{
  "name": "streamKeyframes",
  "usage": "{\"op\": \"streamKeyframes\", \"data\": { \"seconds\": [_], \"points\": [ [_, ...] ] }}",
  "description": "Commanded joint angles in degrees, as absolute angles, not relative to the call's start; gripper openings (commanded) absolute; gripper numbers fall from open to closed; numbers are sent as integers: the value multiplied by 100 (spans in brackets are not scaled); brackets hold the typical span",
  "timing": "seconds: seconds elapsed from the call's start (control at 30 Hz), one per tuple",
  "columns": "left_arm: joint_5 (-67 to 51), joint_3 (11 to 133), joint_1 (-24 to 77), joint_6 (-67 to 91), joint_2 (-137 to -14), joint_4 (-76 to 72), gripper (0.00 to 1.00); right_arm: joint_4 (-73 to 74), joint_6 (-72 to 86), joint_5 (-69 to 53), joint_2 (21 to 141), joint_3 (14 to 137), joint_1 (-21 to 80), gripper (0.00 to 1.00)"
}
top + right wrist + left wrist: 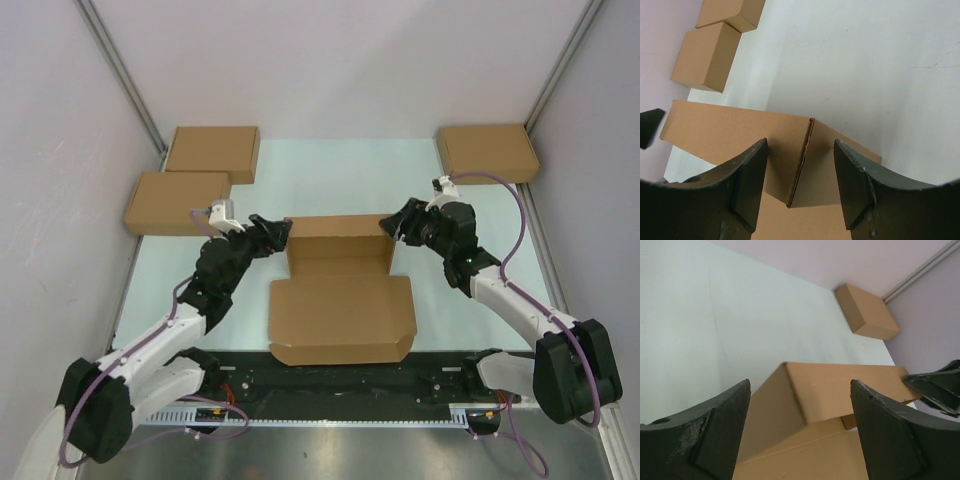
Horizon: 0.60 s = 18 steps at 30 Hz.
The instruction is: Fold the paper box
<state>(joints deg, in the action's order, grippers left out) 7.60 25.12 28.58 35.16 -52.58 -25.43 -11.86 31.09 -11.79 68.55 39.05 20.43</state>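
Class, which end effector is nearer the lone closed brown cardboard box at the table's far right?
Right. The right end effector sits diagonally near-left of that lone cardboard box; the left end effector is farther left, beyond the half-folded brown corrugated paper box.

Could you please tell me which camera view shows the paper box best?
The top external view: the whole paper box is visible there, its far walls raised and its wide flap lying flat on the near side. The left wrist view shows only its far left corner close up, and the right wrist view only its far right corner.
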Motion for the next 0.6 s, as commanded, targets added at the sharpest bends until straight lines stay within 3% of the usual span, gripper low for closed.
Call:
{"op": "streamKeyframes", "data": {
  "seconds": [0.0,0.17,0.4,0.57],
  "points": [
    [-667,2399,2303,4500,-5807,-3286,82,-659,2839,-1028,6873,3973,2083,59],
    [-1309,2531,2241,4658,-6275,-3769,69,-659,2830,-1037,6864,3973,2092,59],
    [-1371,2312,2250,4702,-6416,-3973,34,-685,2839,-1028,6891,3964,2109,58],
    [-1371,2250,2250,4676,-6495,-4025,23,-712,2848,-976,6952,3973,2197,56]
  ]
}}
